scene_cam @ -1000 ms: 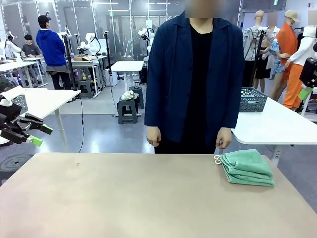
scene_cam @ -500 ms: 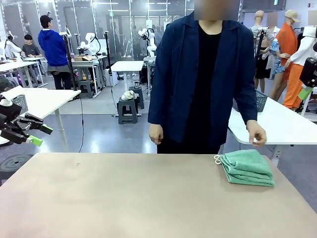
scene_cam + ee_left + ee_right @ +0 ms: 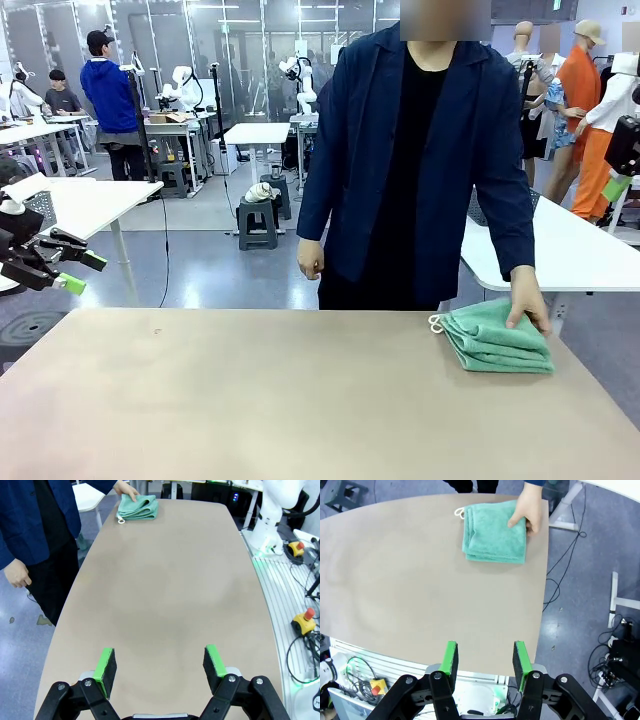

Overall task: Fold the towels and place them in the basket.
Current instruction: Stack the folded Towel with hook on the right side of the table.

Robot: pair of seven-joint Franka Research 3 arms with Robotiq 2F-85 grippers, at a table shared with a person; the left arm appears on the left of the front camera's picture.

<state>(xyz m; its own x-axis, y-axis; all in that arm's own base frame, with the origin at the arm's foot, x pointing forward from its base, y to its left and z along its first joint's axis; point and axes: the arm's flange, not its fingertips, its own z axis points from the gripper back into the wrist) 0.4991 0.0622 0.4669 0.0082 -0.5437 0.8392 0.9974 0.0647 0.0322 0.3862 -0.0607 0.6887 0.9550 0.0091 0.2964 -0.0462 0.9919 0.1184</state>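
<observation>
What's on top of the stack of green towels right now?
The person's hand rests on the far corner of the folded towels, which lie on the table. The part of the top towel beneath the hand is covered.

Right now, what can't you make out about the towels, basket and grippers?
- towels: how many are in the stack is unclear in the front view; the person's hand covers the far corner.
- Towel labels: too small to see, right wrist view.
- right gripper: jaws apart over the table, nothing between.
- left gripper: open, empty.
</observation>
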